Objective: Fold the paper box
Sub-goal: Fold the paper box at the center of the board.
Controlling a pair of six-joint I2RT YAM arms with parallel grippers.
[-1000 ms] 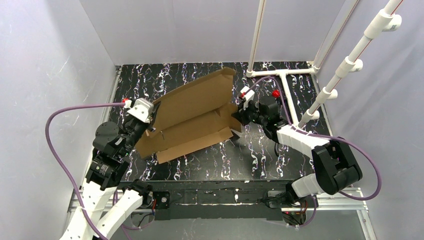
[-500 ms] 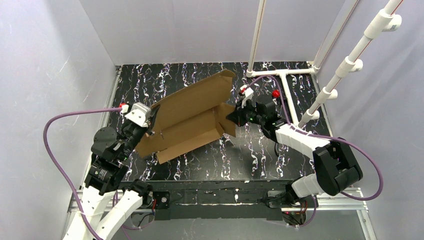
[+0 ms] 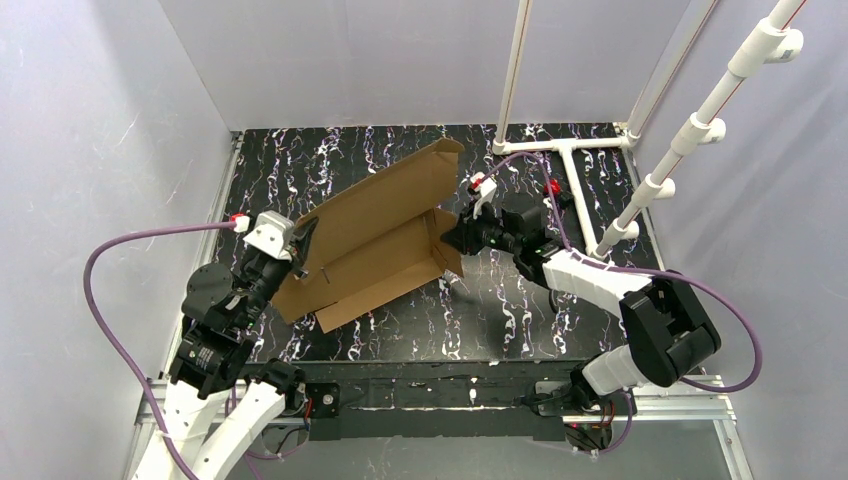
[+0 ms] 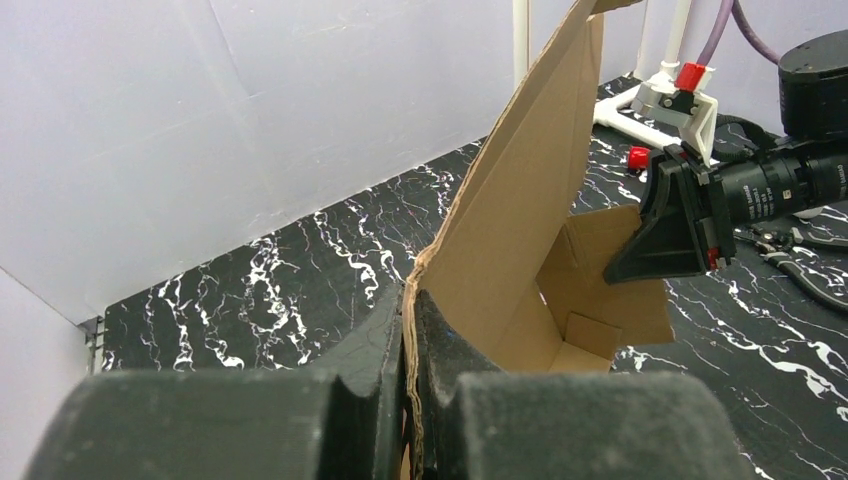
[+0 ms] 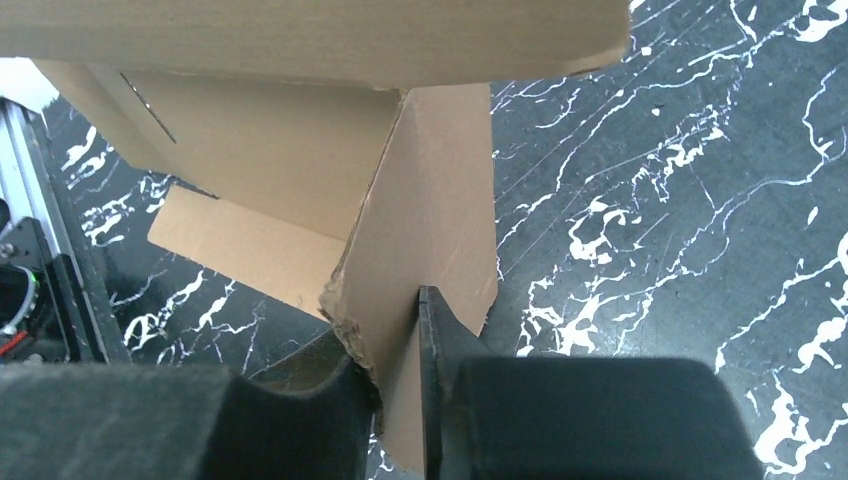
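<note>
Left claw (image 4: 408, 320) pinched tight, right claw (image 5: 395, 345) slightly open, arms angled inward

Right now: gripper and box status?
Left gripper shut on paper box, left edge. Right gripper slightly open around right flap. Back panel raised. Pipe frame beyond, not touching.

Robot lab bench
White walls (image 3: 350, 60) box in a black marbled tabletop (image 3: 510, 300), beside a pipe frame (image 3: 700, 125) and purple cables (image 3: 160, 231).

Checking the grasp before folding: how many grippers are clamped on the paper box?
1. The left gripper pinches the left end of the paper box; the right gripper is slightly open around a flap at its right end. Neither is hidden.
</note>
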